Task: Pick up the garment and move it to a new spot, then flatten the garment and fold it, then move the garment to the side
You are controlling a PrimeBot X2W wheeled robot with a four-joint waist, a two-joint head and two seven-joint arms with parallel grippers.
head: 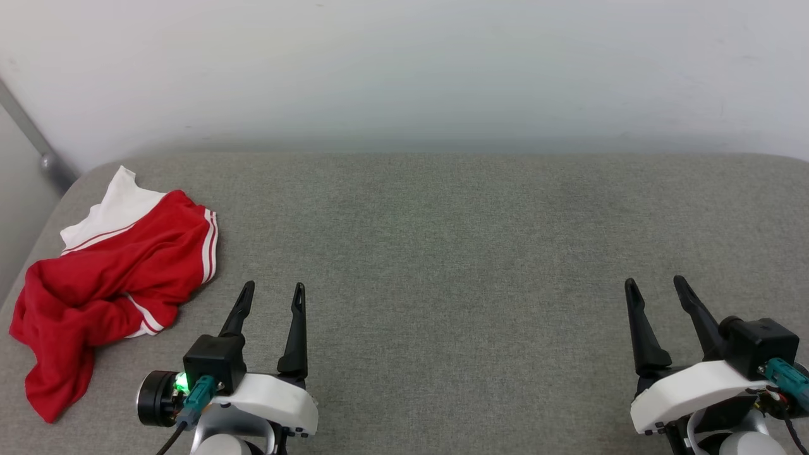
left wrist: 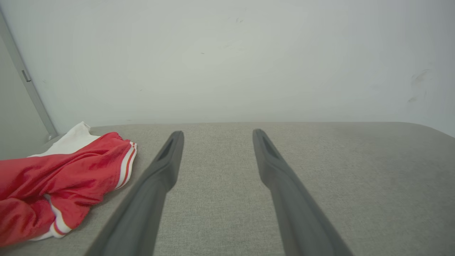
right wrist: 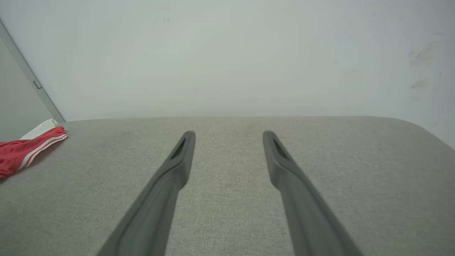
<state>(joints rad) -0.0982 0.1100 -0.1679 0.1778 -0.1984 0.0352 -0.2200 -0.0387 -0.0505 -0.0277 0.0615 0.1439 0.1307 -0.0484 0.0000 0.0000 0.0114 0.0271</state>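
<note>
Here we see the garment [head: 120, 265] lying crumpled at nine o'clock on the grey padded tabletop [head: 442, 240], by its left edge and not yet picked up. Our left pincer [head: 273, 287] sits at eight o'clock, near the cloth. Our right pincer [head: 654, 281] sits at four o'clock, well apart. Both are spread wide and empty, presumably poised so the nearer left arm grasps first.

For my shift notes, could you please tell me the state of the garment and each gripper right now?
garment: crumpled heap on the grey cushion, unheld
left gripper: open, empty, apart from the garment
right gripper: open, empty, over the grey cushion
</note>
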